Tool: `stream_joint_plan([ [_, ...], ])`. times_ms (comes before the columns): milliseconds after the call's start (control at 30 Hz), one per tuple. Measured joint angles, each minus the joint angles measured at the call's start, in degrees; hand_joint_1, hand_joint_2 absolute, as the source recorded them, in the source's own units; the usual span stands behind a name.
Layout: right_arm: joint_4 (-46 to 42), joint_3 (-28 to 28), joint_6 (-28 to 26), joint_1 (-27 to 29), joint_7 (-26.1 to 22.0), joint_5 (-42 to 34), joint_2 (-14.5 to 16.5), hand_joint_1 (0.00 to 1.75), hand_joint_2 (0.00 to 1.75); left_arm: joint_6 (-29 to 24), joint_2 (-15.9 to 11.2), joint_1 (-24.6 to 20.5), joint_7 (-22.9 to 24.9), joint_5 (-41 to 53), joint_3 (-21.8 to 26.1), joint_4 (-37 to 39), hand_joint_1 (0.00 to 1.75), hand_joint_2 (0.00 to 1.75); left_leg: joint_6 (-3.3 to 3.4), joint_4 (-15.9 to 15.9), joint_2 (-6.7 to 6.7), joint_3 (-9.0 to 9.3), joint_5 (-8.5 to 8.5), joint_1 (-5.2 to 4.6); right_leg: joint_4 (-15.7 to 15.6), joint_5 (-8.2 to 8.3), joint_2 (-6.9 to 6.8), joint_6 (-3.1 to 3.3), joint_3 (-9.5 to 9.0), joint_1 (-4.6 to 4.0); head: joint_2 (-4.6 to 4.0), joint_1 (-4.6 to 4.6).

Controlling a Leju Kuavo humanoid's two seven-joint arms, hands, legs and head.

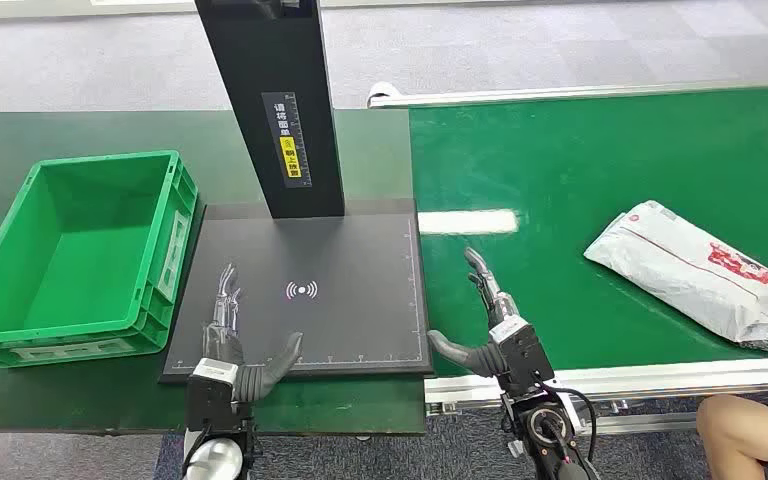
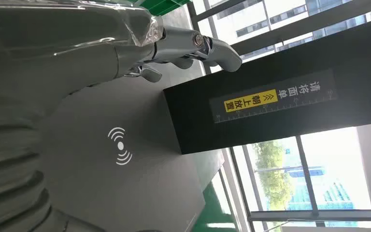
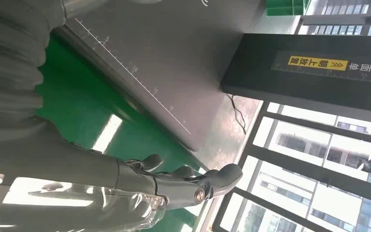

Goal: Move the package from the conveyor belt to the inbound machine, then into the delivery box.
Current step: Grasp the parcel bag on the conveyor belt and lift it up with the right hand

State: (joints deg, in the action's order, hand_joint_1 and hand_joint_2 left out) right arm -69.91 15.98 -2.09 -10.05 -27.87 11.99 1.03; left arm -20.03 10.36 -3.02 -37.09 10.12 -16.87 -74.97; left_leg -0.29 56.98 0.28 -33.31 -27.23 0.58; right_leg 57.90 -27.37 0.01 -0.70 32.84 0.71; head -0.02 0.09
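Note:
A white plastic package (image 1: 697, 275) with red print lies on the green conveyor belt (image 1: 600, 170) at the right, well clear of both hands. My right hand (image 1: 488, 325) hovers open over the belt's near left edge, fingers stretched forward and holding nothing. Over the near left of the inbound machine's dark scan plate (image 1: 340, 250), my left hand (image 1: 237, 340) is open too, thumb pointing right. The plate bears a white wireless mark (image 1: 302, 290) and a black post (image 1: 272, 100) rises behind it. The green delivery box (image 1: 20, 320) stands at the left with nothing inside.
The post (image 2: 275, 106) carries a ruler label with a yellow tag. A person's knee (image 1: 745, 430) shows at the bottom right on the near side of the belt's front rail. The scan plate's ruled edge (image 3: 140, 87) runs beside the belt.

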Motion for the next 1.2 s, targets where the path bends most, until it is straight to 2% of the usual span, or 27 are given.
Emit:
stream_joint_plan([
  [1200,0.2,0.0,0.1,-0.3,0.0,0.0,0.0,0.0,1.75,0.0,0.0,0.1,0.1,0.0,0.0,0.0,0.0,1.75,0.0,0.0,0.0,0.0,0.0,0.0,0.0,0.0,0.0,0.0,0.0,0.0,0.01,0.0],
])
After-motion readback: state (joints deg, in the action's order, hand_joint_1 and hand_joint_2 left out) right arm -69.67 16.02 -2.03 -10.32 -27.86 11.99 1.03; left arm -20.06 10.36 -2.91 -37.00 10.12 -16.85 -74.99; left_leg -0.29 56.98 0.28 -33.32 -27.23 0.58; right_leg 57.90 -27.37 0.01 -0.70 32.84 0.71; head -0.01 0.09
